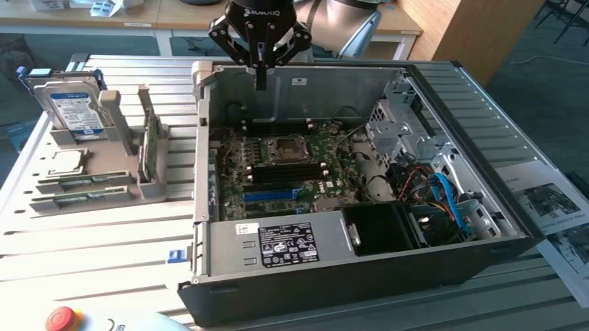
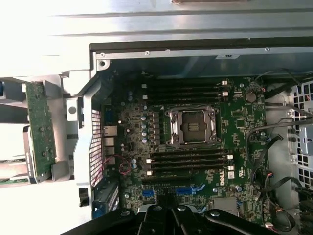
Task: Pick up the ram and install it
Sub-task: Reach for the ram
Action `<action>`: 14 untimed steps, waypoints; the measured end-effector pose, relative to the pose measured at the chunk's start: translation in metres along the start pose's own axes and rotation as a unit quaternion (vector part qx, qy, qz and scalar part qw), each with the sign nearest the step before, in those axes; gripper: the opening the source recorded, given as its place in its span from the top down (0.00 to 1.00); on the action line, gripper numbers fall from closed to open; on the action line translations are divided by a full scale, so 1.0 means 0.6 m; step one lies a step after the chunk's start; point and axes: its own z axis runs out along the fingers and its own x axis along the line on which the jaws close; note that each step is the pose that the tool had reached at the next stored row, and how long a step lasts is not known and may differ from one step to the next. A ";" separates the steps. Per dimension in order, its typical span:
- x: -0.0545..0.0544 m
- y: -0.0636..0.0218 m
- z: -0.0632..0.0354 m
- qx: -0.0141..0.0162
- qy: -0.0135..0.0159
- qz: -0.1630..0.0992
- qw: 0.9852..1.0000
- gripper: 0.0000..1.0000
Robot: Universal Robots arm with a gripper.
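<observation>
Bright light washes the slatted counter [image 1: 101, 234] pale, blowing out to white glare in the wrist view, while the computer case [image 1: 396, 276] lies shadowed inside.

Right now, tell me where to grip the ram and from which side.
Probably its upper long edge, mid-length, coming straight down from above: the ram stands on edge in the grey holder, with its top edge free and its lower edge seated.
</observation>
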 end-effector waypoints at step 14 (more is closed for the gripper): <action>0.044 0.004 -0.001 0.000 0.000 0.000 1.000 0.90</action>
